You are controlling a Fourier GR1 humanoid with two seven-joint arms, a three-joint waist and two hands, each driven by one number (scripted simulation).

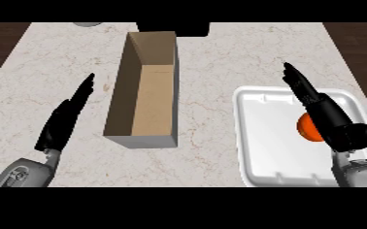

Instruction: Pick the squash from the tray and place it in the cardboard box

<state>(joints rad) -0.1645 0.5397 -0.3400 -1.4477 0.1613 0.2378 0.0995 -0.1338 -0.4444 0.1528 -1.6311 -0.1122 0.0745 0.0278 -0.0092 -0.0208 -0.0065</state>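
- Two hands are shown over a pale marbled counter point(208, 77), each entering from the lower edge of the head view on a grey forearm.
- At the far left, the left hand point(63, 119) is seen with its fingers straight and released; nothing is held, and the fingertips are directed up and slightly right, toward the far side of the counter.
- The left hand is positioned well apart from the cardboard box point(147, 89), with bare counter visible between them.
- The cardboard box is located left of centre, open at the top and long in shape, with its length running from the near side to the far side of the counter. Its brown floor and inner walls are visible; no contents are seen inside.
- A dark object point(174, 28) is seen at the far edge of the counter just behind the box; it cannot be identified.
- At the right, a white tray point(269, 145) is placed on the counter, near the box but not touching it.
- The squash point(308, 127) is located in the tray, toward its right side; it appears as an orange rounded shape, partly hidden by the right hand.
- The right hand point(321, 107) is extended above the tray with fingers straight and released; the squash is not grasped.
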